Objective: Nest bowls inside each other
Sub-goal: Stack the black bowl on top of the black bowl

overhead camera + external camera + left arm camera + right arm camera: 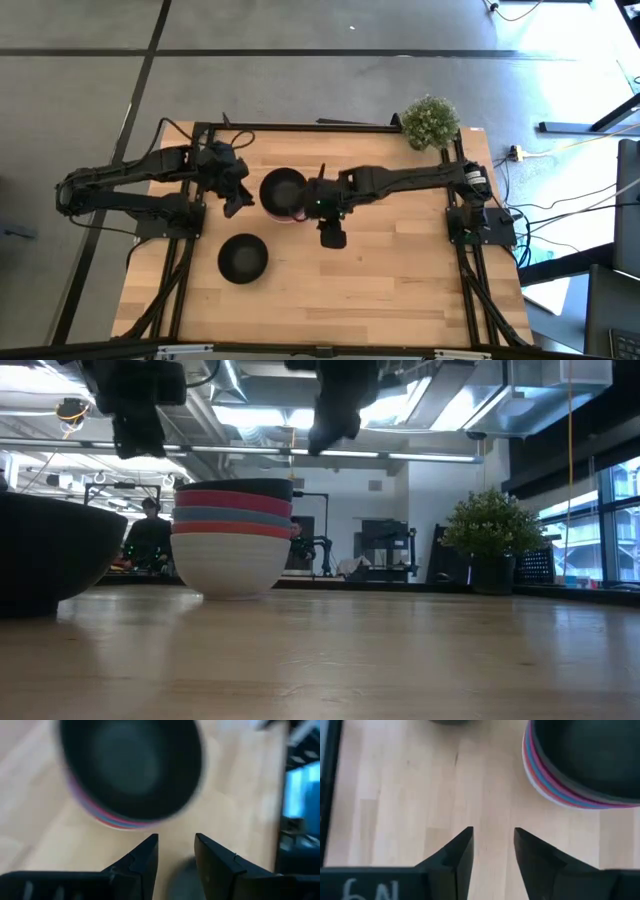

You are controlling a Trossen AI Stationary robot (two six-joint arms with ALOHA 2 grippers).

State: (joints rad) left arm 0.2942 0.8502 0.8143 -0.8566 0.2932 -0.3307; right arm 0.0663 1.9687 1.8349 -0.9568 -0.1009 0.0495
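Hovering above the wooden table (380, 270), I look down on a nested stack of bowls (283, 194) near its middle: a white bowl (228, 563) at the bottom, then a red rim (231, 528), a blue rim (232, 514) and a magenta-pink rim (234, 500), with a black bowl (245, 487) seated on top, its dark hollow facing up. A second black bowl (243, 258) stands alone on the boards, apart from the stack and nearer the table's front edge. The tabletop is pale planked wood framed by dark rails, and a small green potted plant (431, 122) stands at its far right corner. Beyond the table the low view shows a bright workshop with ceiling ducts, windows and a person (150, 535) in dark clothing behind the stack. My left gripper (175, 851) hangs just beside the stack on its left, fingers parted with nothing between them. My right gripper (493, 845) hangs just to the stack's right, over bare wood, likewise spread and empty, the coloured rims showing at the side of its wrist view.
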